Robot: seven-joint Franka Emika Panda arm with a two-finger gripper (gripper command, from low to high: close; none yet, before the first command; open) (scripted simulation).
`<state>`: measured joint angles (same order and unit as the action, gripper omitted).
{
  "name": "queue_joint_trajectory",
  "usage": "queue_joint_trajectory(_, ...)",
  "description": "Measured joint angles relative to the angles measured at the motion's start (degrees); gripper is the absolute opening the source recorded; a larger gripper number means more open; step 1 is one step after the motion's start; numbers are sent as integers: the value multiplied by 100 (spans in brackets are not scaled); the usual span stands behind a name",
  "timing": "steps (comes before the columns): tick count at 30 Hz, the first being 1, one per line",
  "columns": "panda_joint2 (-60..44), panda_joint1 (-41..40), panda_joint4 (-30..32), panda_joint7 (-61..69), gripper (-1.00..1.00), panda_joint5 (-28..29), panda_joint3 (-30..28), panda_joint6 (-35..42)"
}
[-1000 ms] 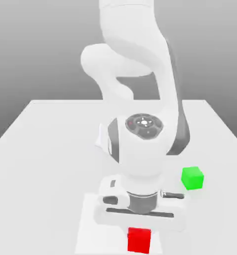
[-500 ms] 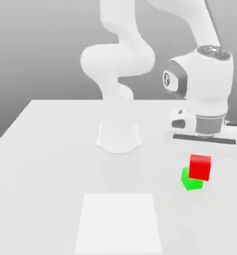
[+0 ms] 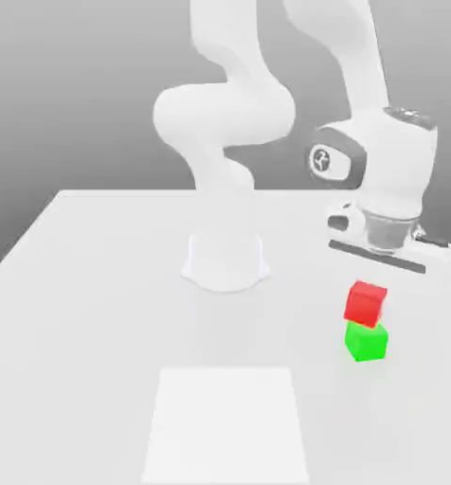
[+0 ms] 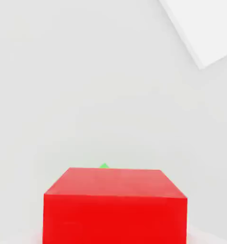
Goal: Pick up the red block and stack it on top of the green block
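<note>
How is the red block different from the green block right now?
The red block is red, the green block is green. The red block is up in the air just above the green block, while the green block rests on the table. The red block looks tilted; the green block sits flat. Both are small plain cubes of about the same size.

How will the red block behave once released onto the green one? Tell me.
The red block looks like a rigid, flat-faced cube, so it should sit rather than roll. It hangs tilted above the green block, so it may land on an edge and rock or slide. Its matte faces probably grip fairly well.
</note>
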<state>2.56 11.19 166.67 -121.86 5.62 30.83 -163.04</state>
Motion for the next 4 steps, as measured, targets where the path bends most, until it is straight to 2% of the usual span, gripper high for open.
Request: queue_joint_trajectory(4,-403,-54,18,-128,-100,186,7,-468)
